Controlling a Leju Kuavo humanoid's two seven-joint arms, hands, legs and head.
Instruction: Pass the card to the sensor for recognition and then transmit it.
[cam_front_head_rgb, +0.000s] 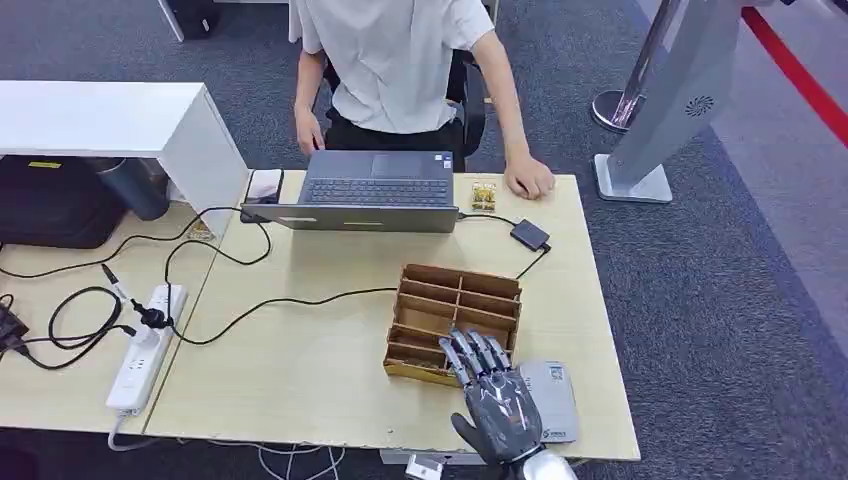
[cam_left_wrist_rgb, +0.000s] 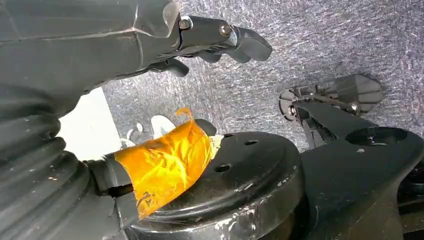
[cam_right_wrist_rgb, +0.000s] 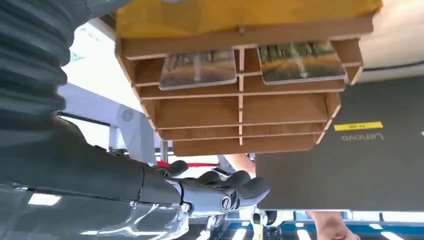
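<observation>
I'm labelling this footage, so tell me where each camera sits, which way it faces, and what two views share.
Head view: high on the robot, looking forward and down at the table, wooden organizer, laptop and a seated person; the right hand shows.
Left wrist view: behind the hanging left hand, facing the carpet.
Right wrist view: behind the right hand, facing the wooden organizer, which holds two cards, and the laptop's back.
Head and right wrist views share organizer, laptop and right hand.
</observation>
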